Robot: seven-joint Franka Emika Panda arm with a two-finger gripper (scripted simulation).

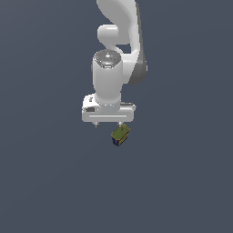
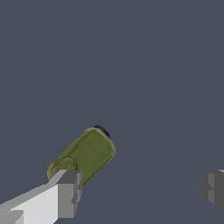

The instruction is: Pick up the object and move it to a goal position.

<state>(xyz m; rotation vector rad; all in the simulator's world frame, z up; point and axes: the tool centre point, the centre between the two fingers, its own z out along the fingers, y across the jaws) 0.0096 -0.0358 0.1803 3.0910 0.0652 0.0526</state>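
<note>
The object (image 1: 120,135) is a small block with an olive-green top, dark navy sides and a yellow mark, lying on the grey floor. In the wrist view the object (image 2: 86,154) shows its green top, with one end tucked behind one grey fingertip (image 2: 67,194). My white gripper (image 1: 108,124) hangs just above the floor. It is open and empty in the wrist view (image 2: 140,190), with the jaws wide apart. The block lies at one finger, off the middle of the gap. The other fingertip (image 2: 213,187) is far from it.
The flat dark grey floor (image 1: 45,182) spreads all around. The white arm (image 1: 113,54) rises above the gripper in the exterior view. No other objects or marker show.
</note>
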